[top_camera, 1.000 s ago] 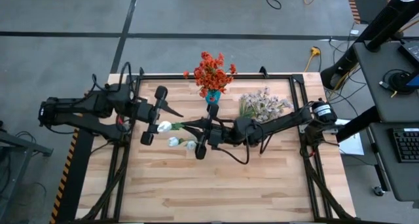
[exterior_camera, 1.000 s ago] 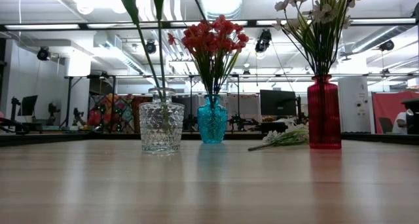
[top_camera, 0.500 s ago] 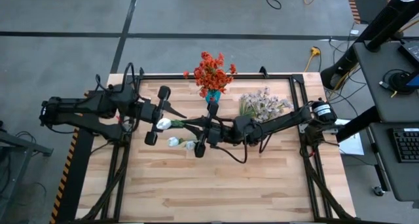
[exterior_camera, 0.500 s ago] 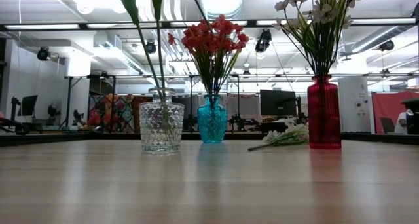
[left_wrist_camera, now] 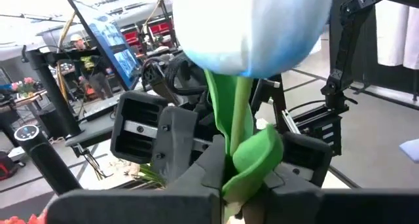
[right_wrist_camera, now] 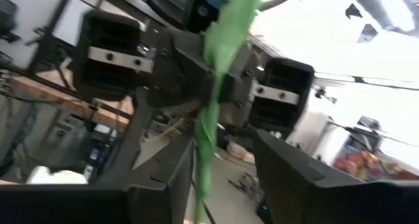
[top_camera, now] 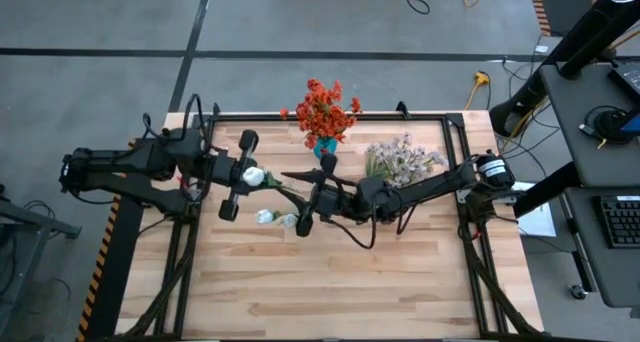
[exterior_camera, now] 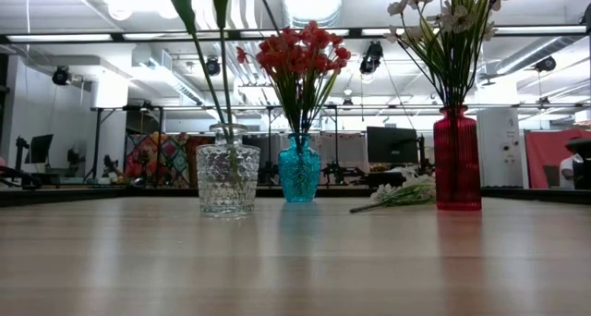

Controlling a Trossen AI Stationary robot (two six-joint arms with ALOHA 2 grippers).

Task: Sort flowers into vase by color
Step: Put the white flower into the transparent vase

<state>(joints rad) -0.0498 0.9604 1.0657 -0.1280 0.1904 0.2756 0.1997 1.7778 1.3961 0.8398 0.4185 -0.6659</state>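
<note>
High view: left gripper (top_camera: 237, 176) at centre-left of the table (top_camera: 330, 282), clamped on the stem of a white tulip (top_camera: 251, 175), bud right at its fingers; the stem runs right to the right gripper (top_camera: 310, 196) at frame centre. Left wrist view shows the tulip (left_wrist_camera: 252, 27) bud up top, green stem pinched between the fingers. Right wrist view: green stem (right_wrist_camera: 219, 73) passes between the right fingers (right_wrist_camera: 160, 178), which stand apart with gaps either side, not gripping. Two more white tulips (top_camera: 277, 219) stand in the clear vase just below the grippers. Orange-red flowers (top_camera: 322, 110) stand in a blue vase (top_camera: 325, 147) at top centre; pale pink flowers (top_camera: 403, 158) to its right. Low view: clear vase (exterior_camera: 227, 179) at left with green stems, blue vase (exterior_camera: 299, 168) with orange-red flowers (exterior_camera: 297, 53) in the middle, red vase (exterior_camera: 457, 159) at right with pale flowers (exterior_camera: 450, 16), a loose bunch (exterior_camera: 397, 194) lying beside the red vase
</note>
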